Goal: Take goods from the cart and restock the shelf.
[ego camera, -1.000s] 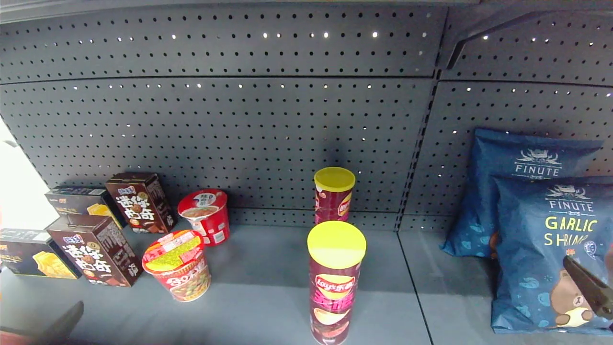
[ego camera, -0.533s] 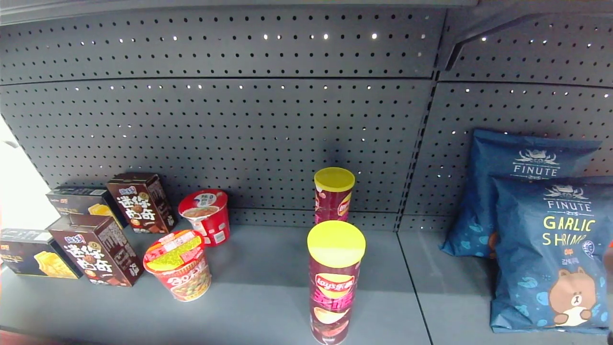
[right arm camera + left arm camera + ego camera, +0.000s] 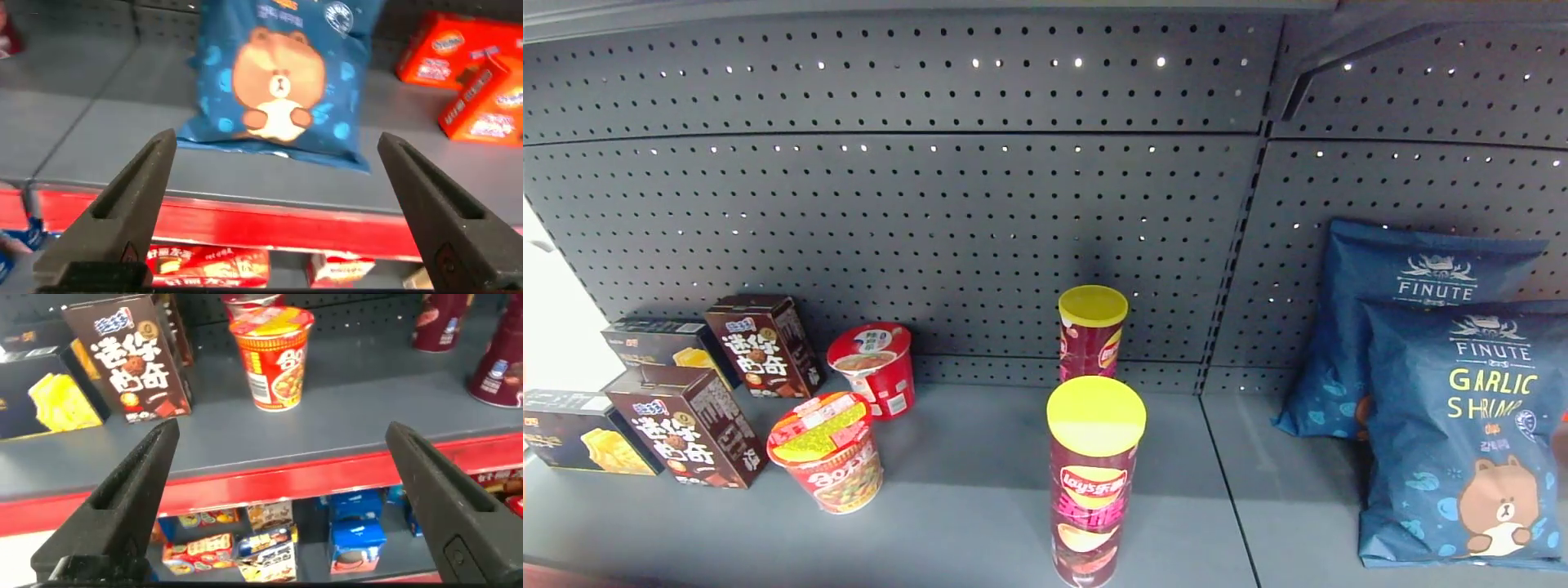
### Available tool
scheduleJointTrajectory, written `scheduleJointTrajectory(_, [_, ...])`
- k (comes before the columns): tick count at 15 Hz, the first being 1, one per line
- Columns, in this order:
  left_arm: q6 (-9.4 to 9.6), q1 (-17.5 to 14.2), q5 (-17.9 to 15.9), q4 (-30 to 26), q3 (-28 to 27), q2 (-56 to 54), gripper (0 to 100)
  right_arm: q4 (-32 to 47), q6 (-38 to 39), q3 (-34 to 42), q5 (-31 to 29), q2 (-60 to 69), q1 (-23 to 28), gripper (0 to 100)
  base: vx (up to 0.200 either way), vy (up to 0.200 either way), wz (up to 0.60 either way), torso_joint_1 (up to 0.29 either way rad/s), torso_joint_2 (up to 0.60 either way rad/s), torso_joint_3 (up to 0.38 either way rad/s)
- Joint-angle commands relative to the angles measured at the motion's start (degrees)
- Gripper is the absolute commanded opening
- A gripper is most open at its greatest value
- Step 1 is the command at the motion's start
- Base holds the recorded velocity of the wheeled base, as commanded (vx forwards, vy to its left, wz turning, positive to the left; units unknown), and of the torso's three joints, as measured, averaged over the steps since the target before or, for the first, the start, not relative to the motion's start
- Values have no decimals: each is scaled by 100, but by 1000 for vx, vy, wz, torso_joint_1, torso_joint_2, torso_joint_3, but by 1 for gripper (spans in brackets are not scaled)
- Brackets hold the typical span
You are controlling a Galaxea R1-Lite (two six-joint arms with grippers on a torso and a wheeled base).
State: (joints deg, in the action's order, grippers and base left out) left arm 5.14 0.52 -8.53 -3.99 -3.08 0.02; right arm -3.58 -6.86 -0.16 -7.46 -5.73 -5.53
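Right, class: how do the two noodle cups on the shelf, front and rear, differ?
The front cup has a yellow-and-red lid; the rear cup has one picturing a bowl. The front cup's wall carries big white lettering; the rear cup's is mostly plain red. The front cup stands nearer the edge of the shelf, the rear cup nearer the back panel. Both stand upright with lids on.
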Motion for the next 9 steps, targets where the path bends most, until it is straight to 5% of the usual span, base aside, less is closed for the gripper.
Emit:
scheduleJointTrajectory(1, [39,0,-61,-6,10,-2,100,-2,1,-2,52,37,9,100,0,0,0,0,0,0])
scheduleJointTrajectory(9, [-13,-8,-43,3,18,-2,100,-11,89,-2,69,37,9,100,-25,0,0,0,0,1])
